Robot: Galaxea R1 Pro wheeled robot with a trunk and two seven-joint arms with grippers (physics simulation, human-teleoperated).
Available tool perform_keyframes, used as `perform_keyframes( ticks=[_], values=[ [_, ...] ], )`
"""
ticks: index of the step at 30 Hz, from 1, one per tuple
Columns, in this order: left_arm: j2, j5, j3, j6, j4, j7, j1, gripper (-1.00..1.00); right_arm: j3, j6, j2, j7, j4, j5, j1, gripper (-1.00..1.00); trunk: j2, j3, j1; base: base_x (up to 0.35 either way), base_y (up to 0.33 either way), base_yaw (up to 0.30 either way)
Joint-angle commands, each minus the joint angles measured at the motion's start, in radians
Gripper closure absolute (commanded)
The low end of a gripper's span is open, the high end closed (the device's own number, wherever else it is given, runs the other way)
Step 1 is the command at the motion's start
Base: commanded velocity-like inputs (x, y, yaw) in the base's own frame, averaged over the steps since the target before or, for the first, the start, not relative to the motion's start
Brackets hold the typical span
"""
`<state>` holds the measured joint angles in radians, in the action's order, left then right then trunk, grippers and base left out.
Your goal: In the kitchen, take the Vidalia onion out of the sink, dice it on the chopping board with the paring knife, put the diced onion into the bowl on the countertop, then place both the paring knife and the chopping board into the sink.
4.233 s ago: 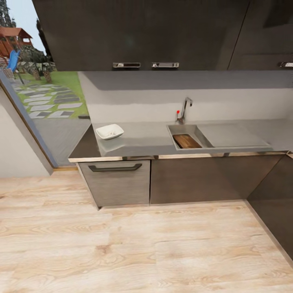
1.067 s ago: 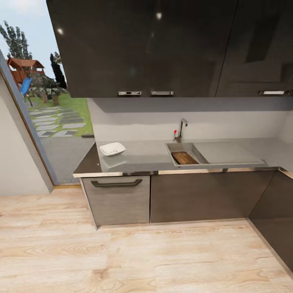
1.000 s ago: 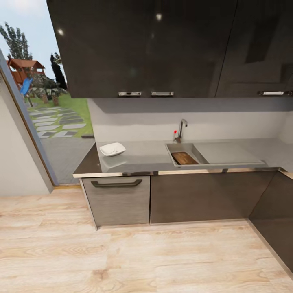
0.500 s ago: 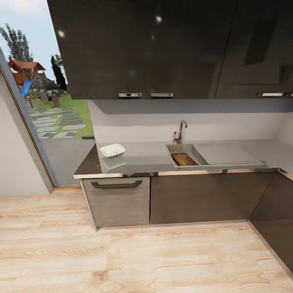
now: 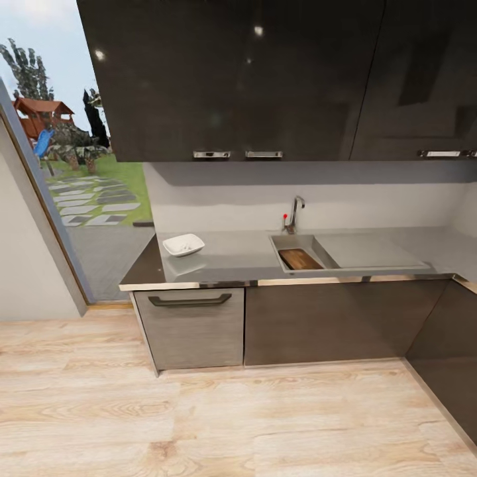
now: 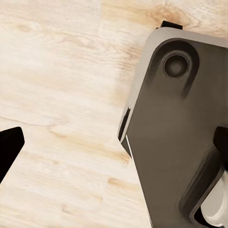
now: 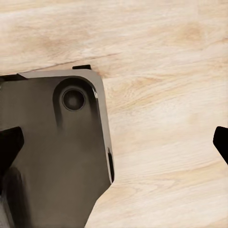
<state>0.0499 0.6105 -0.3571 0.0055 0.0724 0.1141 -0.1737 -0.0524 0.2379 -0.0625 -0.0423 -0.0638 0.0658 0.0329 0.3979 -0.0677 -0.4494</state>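
The view has pulled back from the desk (image 5: pixel 225 258) — chopping board (image 5: pixel 299 258) lies in the sink (image 5: pixel 291 242), well beyond both grippers (image 6: pixel 114 142) (image 7: pixel 114 142), which hang wide open and empty over the floor (image 5: pixel 232 417); task looks done.

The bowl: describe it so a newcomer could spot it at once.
Find the grey countertop under the dark wall cabinets. The bowl sits near its left end, well left of the sink. It is white, shallow and squarish, with grey slab around it.
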Motion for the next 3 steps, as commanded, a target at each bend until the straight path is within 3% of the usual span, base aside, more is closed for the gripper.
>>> perform_keyframes(
  ticks=[1, 3],
  values=[
    [0.000, 0.006, -0.008, 0.001, 0.001, 0.001, -0.001, -1.00, -0.004, 0.004, 0.000, 0.002, 0.001, 0.006, 0.001, -1.00, 0.002, -0.002, -0.001, 0.000, 0.000, 0.000],
    [0.000, 0.006, -0.008, 0.001, 0.001, 0.001, -0.001, -1.00, -0.004, 0.004, 0.000, 0.002, 0.001, 0.006, 0.001, -1.00, 0.002, -0.002, -0.001, 0.000, 0.000, 0.000]
  ],
)
